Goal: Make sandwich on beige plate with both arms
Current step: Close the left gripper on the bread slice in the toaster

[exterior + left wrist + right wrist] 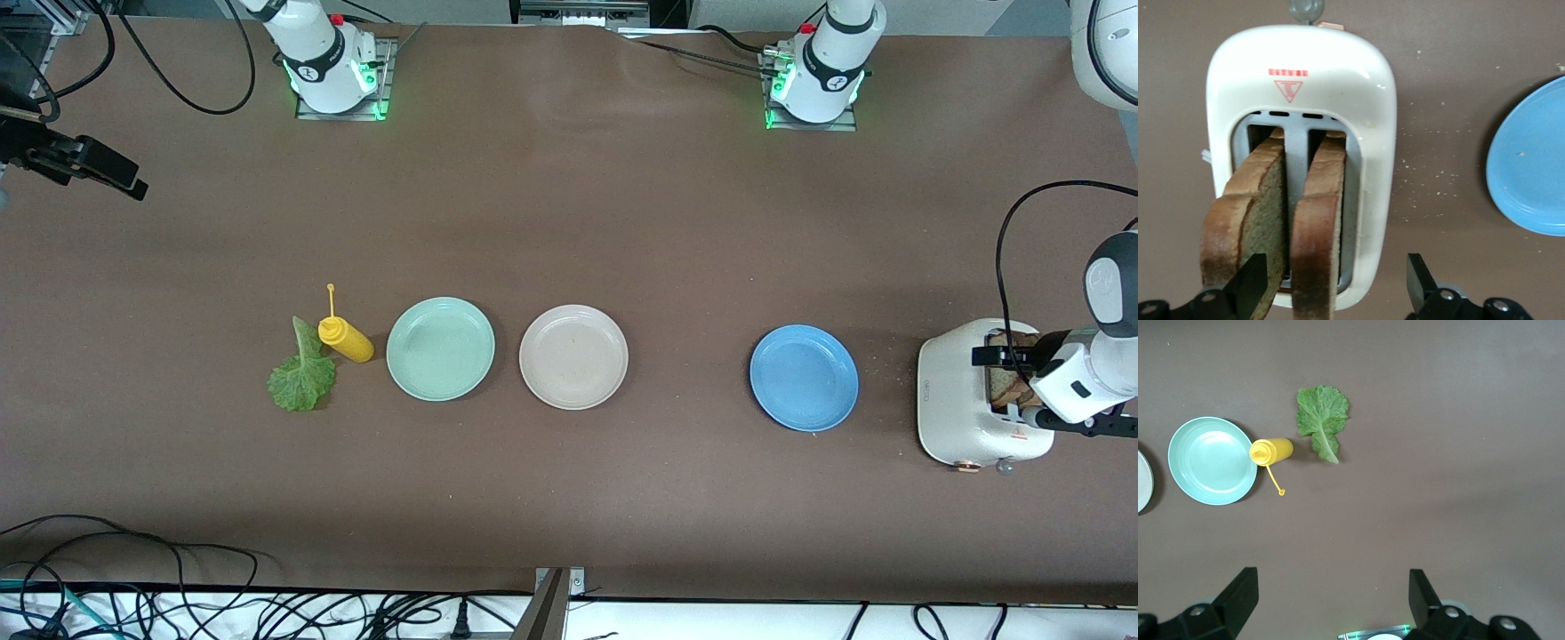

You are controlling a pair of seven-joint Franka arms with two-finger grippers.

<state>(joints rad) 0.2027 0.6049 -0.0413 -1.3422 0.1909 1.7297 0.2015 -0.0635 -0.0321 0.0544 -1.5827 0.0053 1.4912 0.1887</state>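
Two speckled bread slices with dark crust (1315,220) stand upright in the slots of a white toaster (1305,67) at the left arm's end of the table. They also show in the front view (1007,384). My left gripper (1336,283) is open just above the toaster (956,400), with one slice between its fingers, and also shows in the front view (1013,360). The green lettuce leaf (302,378) lies flat toward the right arm's end and shows in the right wrist view (1323,417). The beige plate (573,357) is bare. My right gripper (1331,600) is open, high over the table's right-arm end (89,164).
A yellow squeeze bottle (347,340) lies between the lettuce and a mint-green plate (440,348). A blue plate (804,377) sits between the beige plate and the toaster. Cables run along the table edge nearest the front camera.
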